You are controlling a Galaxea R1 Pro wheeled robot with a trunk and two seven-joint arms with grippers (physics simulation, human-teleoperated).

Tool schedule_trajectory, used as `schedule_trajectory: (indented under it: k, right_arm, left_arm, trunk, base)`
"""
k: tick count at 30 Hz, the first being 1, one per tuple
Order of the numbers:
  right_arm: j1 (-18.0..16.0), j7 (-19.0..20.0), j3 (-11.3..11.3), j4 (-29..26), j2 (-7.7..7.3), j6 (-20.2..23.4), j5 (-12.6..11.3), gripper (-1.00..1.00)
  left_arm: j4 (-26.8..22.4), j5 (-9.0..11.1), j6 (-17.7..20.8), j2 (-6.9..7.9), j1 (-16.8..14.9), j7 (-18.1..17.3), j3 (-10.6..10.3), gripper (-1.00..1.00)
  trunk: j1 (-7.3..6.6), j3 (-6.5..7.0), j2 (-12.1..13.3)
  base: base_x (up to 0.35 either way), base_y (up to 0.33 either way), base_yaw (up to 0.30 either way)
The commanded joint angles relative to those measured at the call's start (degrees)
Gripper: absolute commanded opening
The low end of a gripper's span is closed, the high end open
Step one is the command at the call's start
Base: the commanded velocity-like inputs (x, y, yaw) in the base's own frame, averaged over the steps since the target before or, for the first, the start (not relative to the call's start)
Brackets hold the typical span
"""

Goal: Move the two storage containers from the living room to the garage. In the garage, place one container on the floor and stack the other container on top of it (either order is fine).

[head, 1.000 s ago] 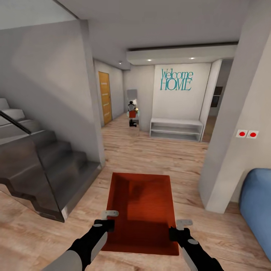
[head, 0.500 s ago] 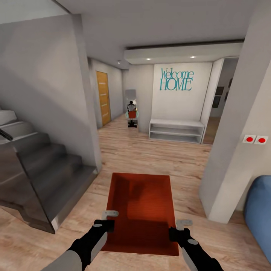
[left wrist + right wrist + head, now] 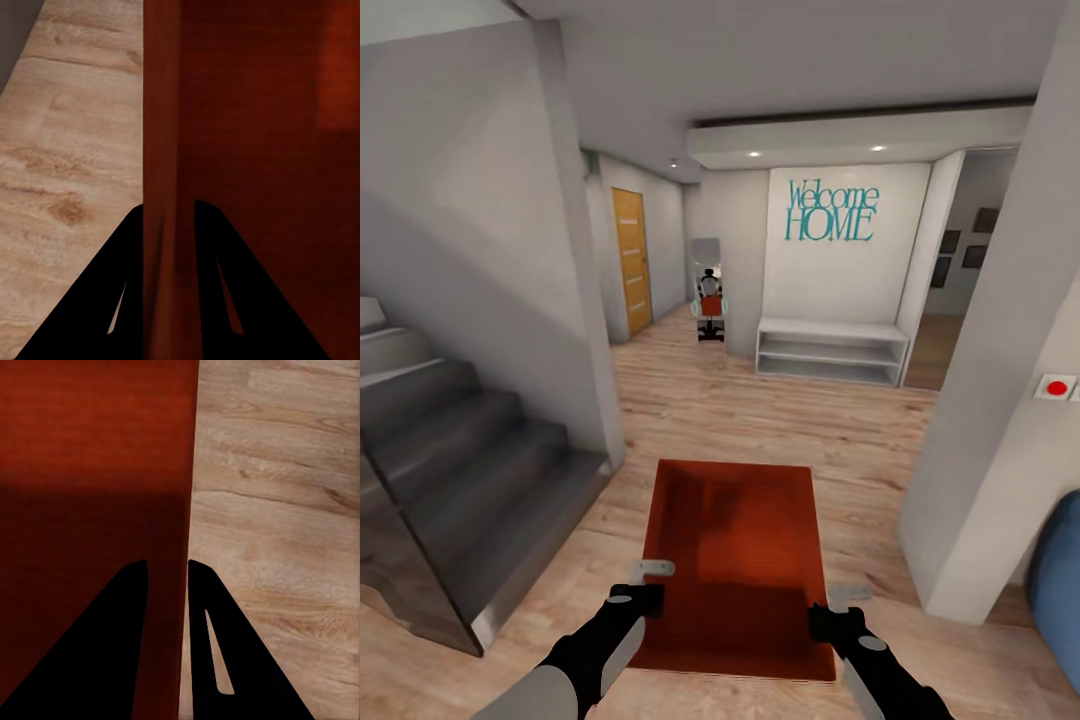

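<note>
Head view puts the storage container straight ahead of you, carried low over the wood-plank floor, long axis pointing away. You hold it by its two side walls near the end closest to you so the load sits balanced between the arms and the open top stays level while the base rolls. The left tool is clenched on the container's left wall; in the left wrist view its two fingers straddle that thin wall, one inside, one outside. The right tool pinches the right wall the same way, fingers either side. To the container's left stand the grey stairs; to its right a white pillar. Beyond it, the hallway runs to a white shelf unit under the "Welcome HOME" lettering, and left of that a wooden door.
</note>
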Motion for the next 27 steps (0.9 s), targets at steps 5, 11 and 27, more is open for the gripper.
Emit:
schedule_trajectory:
  k: [5, 11, 27]
  right_arm:
    - [0.00, -0.23, 0.42, 0.30, 0.03, 4.02, -0.17, -1.00]
    - [0.00, -0.23, 0.42, 0.30, 0.08, 4.02, -0.17, -1.00]
    - [0.00, -0.23, 0.42, 0.58, 0.08, 4.02, -0.17, -1.00]
  left_arm:
    - [-2.06, 0.62, 0.25, -2.50, -0.02, -2.48, -1.60, -1.00]
    - [-2.07, 0.62, 0.25, -2.50, -0.02, -2.48, -1.59, -1.00]
    - [-2.07, 0.62, 0.25, -2.56, -0.02, -2.56, -1.60, -1.00]
  trunk:
    - [0.05, -0.04, -0.05]
    - [0.05, -0.04, -0.05]
    - [0.05, -0.04, -0.05]
  base:
    - [0.334, 0.000, 0.000]
    - [0.334, 0.000, 0.000]
    - [0.334, 0.000, 0.000]
